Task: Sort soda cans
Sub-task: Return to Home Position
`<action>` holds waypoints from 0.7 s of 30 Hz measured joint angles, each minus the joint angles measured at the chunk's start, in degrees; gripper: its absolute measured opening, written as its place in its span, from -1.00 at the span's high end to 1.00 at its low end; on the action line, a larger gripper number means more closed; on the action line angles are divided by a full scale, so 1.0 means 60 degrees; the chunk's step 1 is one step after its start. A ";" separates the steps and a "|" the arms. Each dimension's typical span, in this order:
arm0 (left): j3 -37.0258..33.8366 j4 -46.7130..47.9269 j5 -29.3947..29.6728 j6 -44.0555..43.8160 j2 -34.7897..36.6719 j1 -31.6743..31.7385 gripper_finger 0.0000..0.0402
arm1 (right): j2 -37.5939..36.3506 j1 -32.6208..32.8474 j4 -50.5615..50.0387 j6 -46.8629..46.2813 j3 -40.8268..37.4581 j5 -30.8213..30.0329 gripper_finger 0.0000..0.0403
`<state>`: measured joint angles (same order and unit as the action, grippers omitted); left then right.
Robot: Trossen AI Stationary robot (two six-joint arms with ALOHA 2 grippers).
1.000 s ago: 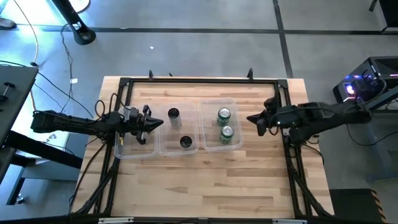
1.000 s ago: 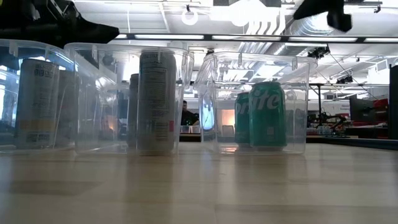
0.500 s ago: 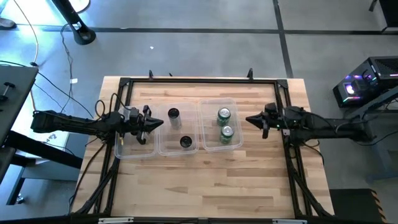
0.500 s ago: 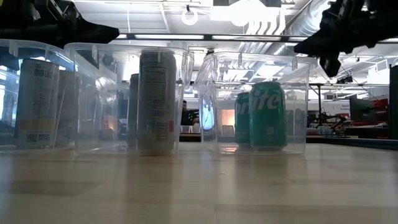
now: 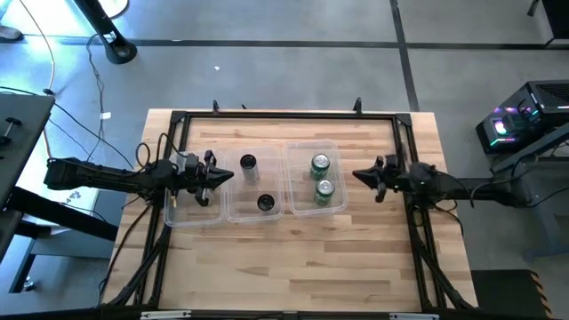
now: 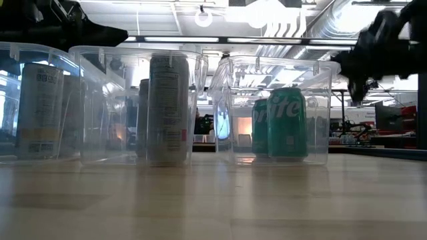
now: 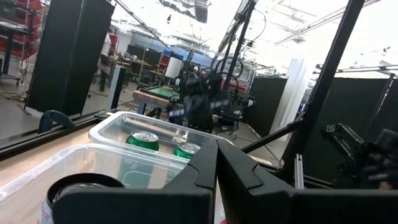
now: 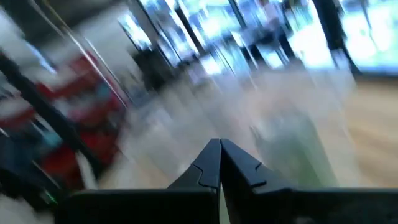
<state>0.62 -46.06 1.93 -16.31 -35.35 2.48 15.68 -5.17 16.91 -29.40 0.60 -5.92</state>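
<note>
The right pincer (image 5: pixel 363 175) is sinking lower at centre right, closed and empty, near the green soda cans (image 5: pixel 320 164); the left pincer (image 5: pixel 226 175) is waiting closed, centre left.

Low view, right of centre: front green soda can (image 6: pixel 287 124) carries slanted white wordmark, reads "Sprite", first letter partly cut off. Fine-print panels on middle can (image 6: pixel 167 110) and far-left pale can (image 6: pixel 40 110): illegible. Nothing else readable.
</note>
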 joint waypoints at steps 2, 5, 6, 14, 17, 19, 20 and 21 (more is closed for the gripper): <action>0.0000 0.0001 0.0000 -0.0001 0.0000 0.0000 1.00 | 0.0016 0.0004 -0.1279 -0.0323 0.0000 -0.0097 1.00; 0.0000 -0.0003 -0.0001 0.0001 0.0000 0.0000 1.00 | 0.0122 -0.0007 -0.2620 -0.0578 0.0033 0.0094 1.00; 0.0000 0.0007 0.0000 -0.0001 0.0000 0.0000 1.00 | 0.0268 -0.0013 -0.2633 -0.0603 0.0042 0.0315 1.00; 0.0000 0.0000 0.0018 -0.0002 0.0000 0.0000 1.00 | 0.0402 -0.0007 -0.2820 -0.0600 0.0066 0.0512 1.00; 0.0000 0.0089 0.0043 0.0000 0.0036 -0.0053 1.00 | 0.0382 -0.0005 -0.2811 -0.0600 0.0066 0.0515 1.00; 0.0000 0.0498 0.0036 -0.0001 0.0424 -0.0176 1.00 | 0.0129 0.0011 -0.2835 -0.0603 0.0066 0.0528 1.00; 0.0001 0.0596 0.0030 -0.0002 0.0683 -0.0217 1.00 | -0.0088 0.0011 -0.2820 -0.0601 0.0066 0.0525 1.00; 0.0011 0.0847 0.0022 -0.0001 0.0979 -0.0232 1.00 | -0.0353 0.0011 -0.2810 -0.0603 0.0066 0.0523 1.00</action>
<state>0.69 -40.98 2.07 -16.32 -29.48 1.09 13.56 -5.10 0.05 -33.01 0.99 -2.78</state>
